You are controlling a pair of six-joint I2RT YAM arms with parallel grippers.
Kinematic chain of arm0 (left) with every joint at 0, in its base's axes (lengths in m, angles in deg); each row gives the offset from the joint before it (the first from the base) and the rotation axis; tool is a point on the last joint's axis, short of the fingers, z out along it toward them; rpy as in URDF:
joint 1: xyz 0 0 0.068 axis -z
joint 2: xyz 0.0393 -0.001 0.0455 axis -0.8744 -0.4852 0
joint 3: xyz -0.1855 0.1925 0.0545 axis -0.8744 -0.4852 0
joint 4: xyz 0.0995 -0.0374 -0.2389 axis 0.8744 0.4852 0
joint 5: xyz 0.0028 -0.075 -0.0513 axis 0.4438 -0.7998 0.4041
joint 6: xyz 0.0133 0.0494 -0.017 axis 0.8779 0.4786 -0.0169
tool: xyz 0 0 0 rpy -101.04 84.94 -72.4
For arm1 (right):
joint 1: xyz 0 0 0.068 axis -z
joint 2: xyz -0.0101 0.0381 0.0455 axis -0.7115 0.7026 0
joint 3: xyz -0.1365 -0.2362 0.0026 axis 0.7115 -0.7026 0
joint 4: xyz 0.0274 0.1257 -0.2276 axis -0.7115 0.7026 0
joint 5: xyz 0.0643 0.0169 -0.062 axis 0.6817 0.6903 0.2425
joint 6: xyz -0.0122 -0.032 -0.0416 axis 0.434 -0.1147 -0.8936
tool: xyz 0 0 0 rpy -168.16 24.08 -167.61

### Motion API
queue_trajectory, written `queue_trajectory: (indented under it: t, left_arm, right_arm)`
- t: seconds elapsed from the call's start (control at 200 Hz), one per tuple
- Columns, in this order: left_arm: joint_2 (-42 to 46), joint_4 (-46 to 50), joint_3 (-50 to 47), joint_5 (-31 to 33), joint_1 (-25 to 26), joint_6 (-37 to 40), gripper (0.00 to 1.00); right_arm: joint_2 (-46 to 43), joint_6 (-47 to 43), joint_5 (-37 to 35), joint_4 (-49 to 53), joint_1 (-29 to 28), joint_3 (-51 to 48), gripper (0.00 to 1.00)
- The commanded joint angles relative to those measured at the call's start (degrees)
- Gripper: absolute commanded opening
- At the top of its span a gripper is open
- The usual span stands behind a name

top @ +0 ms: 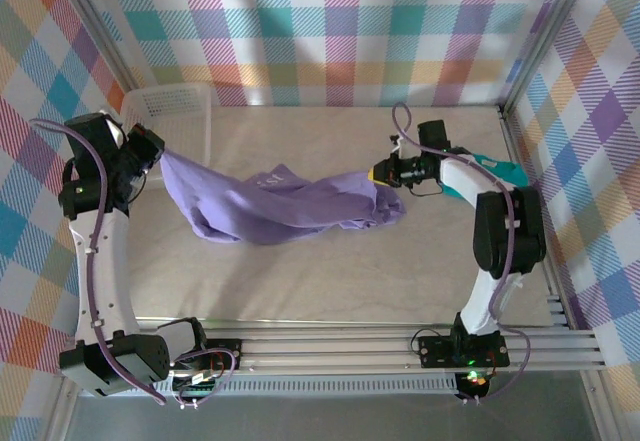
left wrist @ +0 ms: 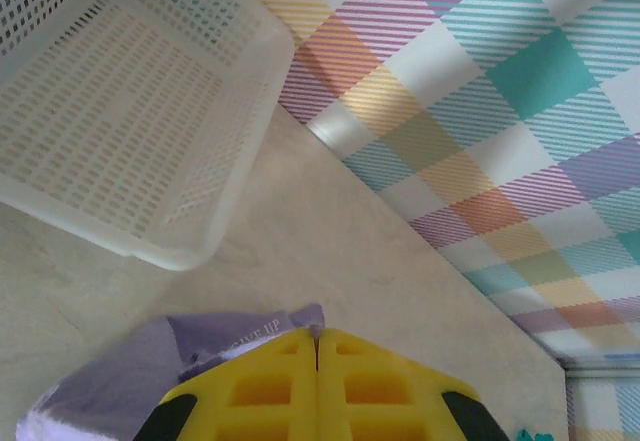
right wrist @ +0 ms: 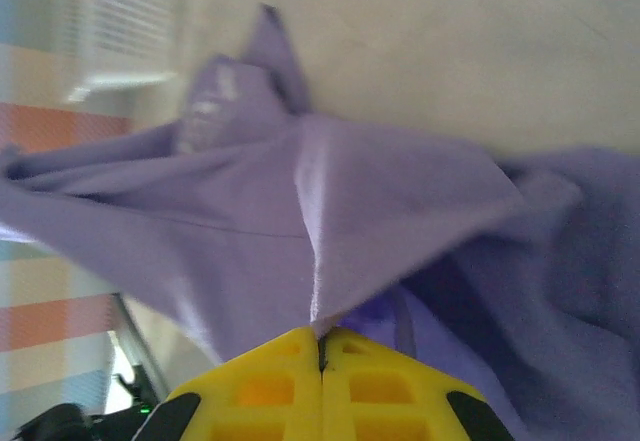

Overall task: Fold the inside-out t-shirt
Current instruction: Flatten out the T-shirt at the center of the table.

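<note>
Across mid-frame in the overhead view, I have the left gripper point(top: 155, 151) and right gripper point(top: 378, 173) each clamped shut on the inside-out t-shirt point(top: 280, 206), strung twisted and sagging between them, so I reckon pulling wider could slip a thin pinch or snag the white basket point(top: 180, 111) at upper left.

lavender t-shirt point(top: 280, 206) between left gripper point(top: 158, 151) and right gripper point(top: 378, 173), one end in each
</note>
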Motion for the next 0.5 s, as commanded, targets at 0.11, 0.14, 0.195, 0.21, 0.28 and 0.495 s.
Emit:
queue_trajectory:
  t: [0.11,0.14,0.195,0.21,0.28,0.495]
  left_arm:
    - [1.85,-3.08,-2.97,-1.83,-0.66,1.00,0.00]
    - [1.84,-3.36,-3.19,-2.02,-0.62,1.08,0.00]
    - [1.77,-3.57,-3.51,-2.18,-0.61,1.05,0.00]
    - [1.79,-3.57,-3.52,-2.28,-0.60,1.04,0.00]
    - [1.72,-3.65,-3.51,-2.51,-0.60,1.05,0.00]
    - [1.75,-3.83,-3.57,-2.73,-0.60,1.01,0.00]
  right_arm:
    - [-0.95,-7.29,-5.75,1.26,0.24,-0.16,0.13]
    - [-1.00,-7.72,-5.60,1.01,0.29,-0.35,0.15]
    - [-0.93,-8.23,-5.31,0.67,0.29,-0.65,0.19]
    - [-0.98,-8.44,-5.35,0.58,0.29,-0.78,0.21]
    - [-1.22,-9.21,-6.43,0.06,0.26,-1.56,0.26]
    - [-3.64,-8.81,-10.37,-3.28,0.24,-5.33,0.42]
